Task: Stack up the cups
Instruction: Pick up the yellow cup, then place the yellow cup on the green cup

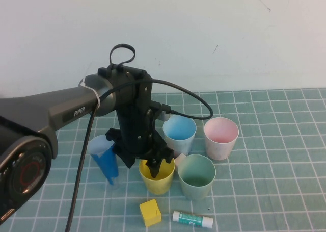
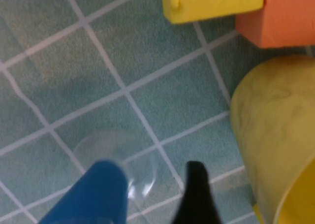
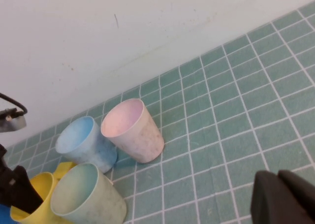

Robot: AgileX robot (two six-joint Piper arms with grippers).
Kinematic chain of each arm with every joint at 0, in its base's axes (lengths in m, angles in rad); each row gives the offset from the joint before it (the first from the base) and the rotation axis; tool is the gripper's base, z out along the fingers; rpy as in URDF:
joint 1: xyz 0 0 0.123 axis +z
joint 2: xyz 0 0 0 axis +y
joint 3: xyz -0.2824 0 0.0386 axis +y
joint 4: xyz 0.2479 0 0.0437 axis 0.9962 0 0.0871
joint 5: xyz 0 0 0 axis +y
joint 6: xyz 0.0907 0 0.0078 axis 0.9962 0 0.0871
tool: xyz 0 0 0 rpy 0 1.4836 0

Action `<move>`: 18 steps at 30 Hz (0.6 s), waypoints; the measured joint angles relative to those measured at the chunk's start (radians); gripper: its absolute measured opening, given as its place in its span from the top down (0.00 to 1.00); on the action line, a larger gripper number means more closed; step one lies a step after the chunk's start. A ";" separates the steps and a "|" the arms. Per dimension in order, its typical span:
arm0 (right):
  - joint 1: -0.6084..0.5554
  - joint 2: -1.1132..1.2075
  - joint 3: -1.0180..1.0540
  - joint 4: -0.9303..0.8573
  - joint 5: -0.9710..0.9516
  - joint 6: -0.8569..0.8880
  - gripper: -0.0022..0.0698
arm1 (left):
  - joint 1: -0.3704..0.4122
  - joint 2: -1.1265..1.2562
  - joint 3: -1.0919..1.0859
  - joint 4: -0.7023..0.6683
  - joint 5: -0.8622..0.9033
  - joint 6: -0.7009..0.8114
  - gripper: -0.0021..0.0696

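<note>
Four cups stand close together in the high view: yellow (image 1: 158,177) at the front, pale green (image 1: 196,177) to its right, light blue (image 1: 179,133) and pink (image 1: 220,136) behind. My left gripper (image 1: 149,165) hangs over the yellow cup's left rim, open, with one finger reaching into the cup. In the left wrist view one black finger (image 2: 197,197) stands just outside the yellow cup's wall (image 2: 275,135), not touching it. My right gripper (image 3: 283,199) is shut and empty, high over bare mat to the right of the cups. It is out of the high view.
A fifth cup, blue with a clear round foot, stands just left of the yellow cup, close to my left gripper. A yellow block (image 1: 150,212) and a glue stick (image 1: 192,219) lie in front of the cups. An orange block (image 2: 280,15) shows beside the yellow block in the left wrist view.
</note>
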 joint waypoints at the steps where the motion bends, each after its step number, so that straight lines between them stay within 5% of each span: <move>1: 0.000 0.000 0.000 0.002 0.000 0.000 0.97 | 0.000 0.004 -0.002 0.000 -0.005 0.000 0.29; 8: 0.000 0.000 0.000 0.002 0.000 -0.002 0.97 | 0.000 0.014 -0.019 0.000 -0.035 0.001 0.87; 18: 0.000 0.000 0.000 0.004 0.000 -0.002 0.97 | 0.000 -0.069 -0.174 0.006 0.035 0.012 0.96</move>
